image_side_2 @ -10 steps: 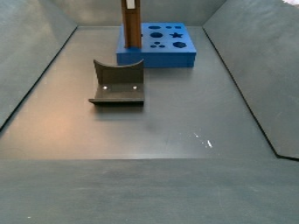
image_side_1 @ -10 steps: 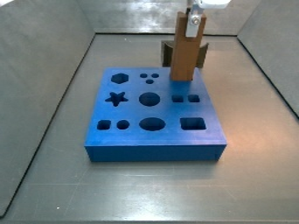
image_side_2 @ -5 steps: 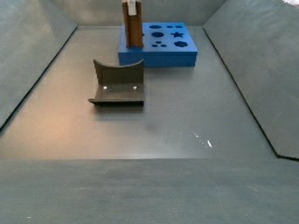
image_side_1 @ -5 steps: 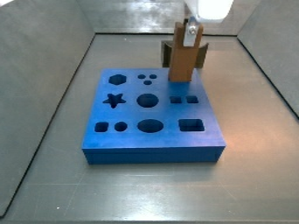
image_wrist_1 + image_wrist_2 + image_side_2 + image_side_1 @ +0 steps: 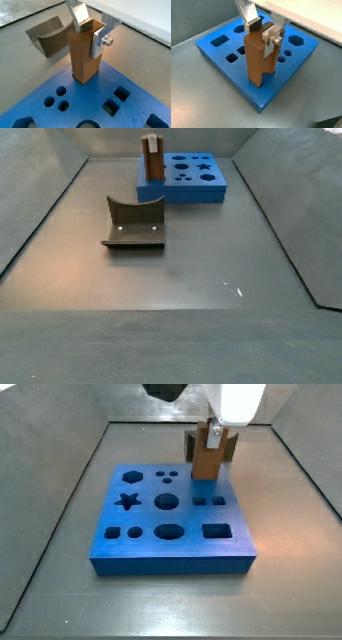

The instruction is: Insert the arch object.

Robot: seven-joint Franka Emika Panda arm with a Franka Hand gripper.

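The arch object (image 5: 206,459) is a tall brown post with a notch down one side. It stands upright with its foot in a hole at the far right corner of the blue board (image 5: 147,534). It shows in both wrist views (image 5: 85,57) (image 5: 258,60) and in a side view (image 5: 154,163). My gripper (image 5: 92,31) is shut on its top end, one finger in the notch and one on the outer face. The gripper also shows in a wrist view (image 5: 262,31) and from the side (image 5: 214,429).
The board (image 5: 201,190) has several shaped holes, among them a star, circles and squares. The dark fixture (image 5: 134,223) stands on the grey floor just behind the board and shows in a wrist view (image 5: 50,35). Sloping grey walls ring the floor.
The gripper has come down with the arch object. The post now stands lower, sunk deeper into the board's corner hole.
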